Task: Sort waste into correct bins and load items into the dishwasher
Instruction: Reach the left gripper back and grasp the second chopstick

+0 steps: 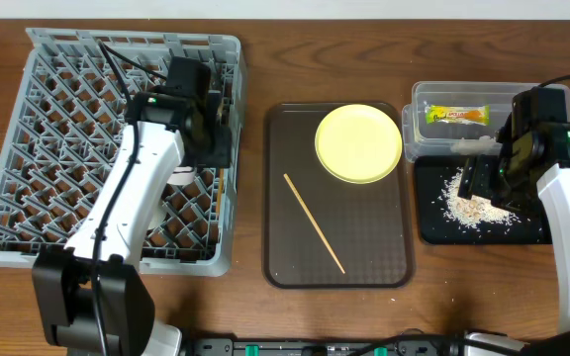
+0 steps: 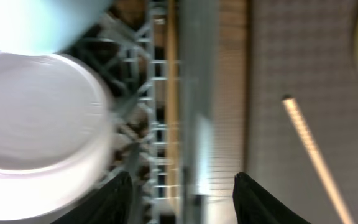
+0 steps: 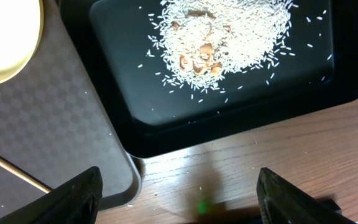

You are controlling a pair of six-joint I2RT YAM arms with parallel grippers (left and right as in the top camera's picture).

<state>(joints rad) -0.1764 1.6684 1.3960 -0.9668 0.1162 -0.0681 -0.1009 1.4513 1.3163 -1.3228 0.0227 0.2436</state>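
Observation:
A yellow plate (image 1: 358,143) and a wooden chopstick (image 1: 313,222) lie on the brown tray (image 1: 295,257). My left gripper (image 1: 222,143) is open and empty over the right edge of the grey dish rack (image 1: 67,59). In the left wrist view, its fingers (image 2: 182,199) straddle the rack's wall, with a white bowl (image 2: 36,124) in the rack to the left and the chopstick (image 2: 312,149) to the right. My right gripper (image 1: 478,178) is open and empty above the black bin (image 1: 433,227). The right wrist view shows rice scraps (image 3: 222,37) in that bin, and open fingers (image 3: 179,199) over bare table.
A clear bin (image 1: 419,99) at the back right holds a snack wrapper (image 1: 455,115). The black bin's near wall (image 3: 229,127) sits close to the brown tray's corner (image 3: 123,180). The yellow plate's edge (image 3: 5,37) shows at the top left of the right wrist view.

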